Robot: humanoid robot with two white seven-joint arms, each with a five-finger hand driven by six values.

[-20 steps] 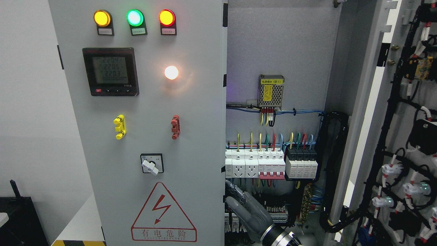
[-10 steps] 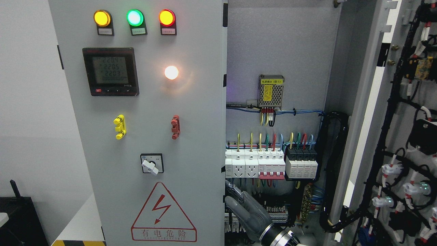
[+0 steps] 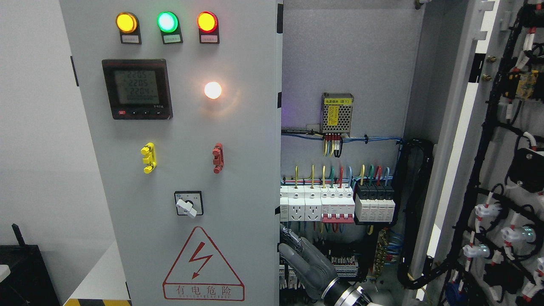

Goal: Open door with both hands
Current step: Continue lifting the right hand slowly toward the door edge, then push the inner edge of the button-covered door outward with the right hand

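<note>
Plain white wall [image 3: 38, 140] backs the grey cabinet, whose left door [image 3: 187, 170] stands shut with lit lamps, a meter [image 3: 137, 89] and a shock-warning triangle [image 3: 203, 264], while the right door [image 3: 501, 170] hangs swung open at far right, baring breakers [image 3: 335, 206]. Coming in from lower right, the right hand [image 3: 304, 263] sits just beside the left door's inner edge, fingers [image 3: 293, 242] stretched out and loosely extended; whether they touch the door I cannot tell.

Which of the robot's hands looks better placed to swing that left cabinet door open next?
The right hand, probably. Its arm comes in from the lower right, and its fingers sit at the free edge of the left door, by the breakers. The left hand is not in view.
</note>
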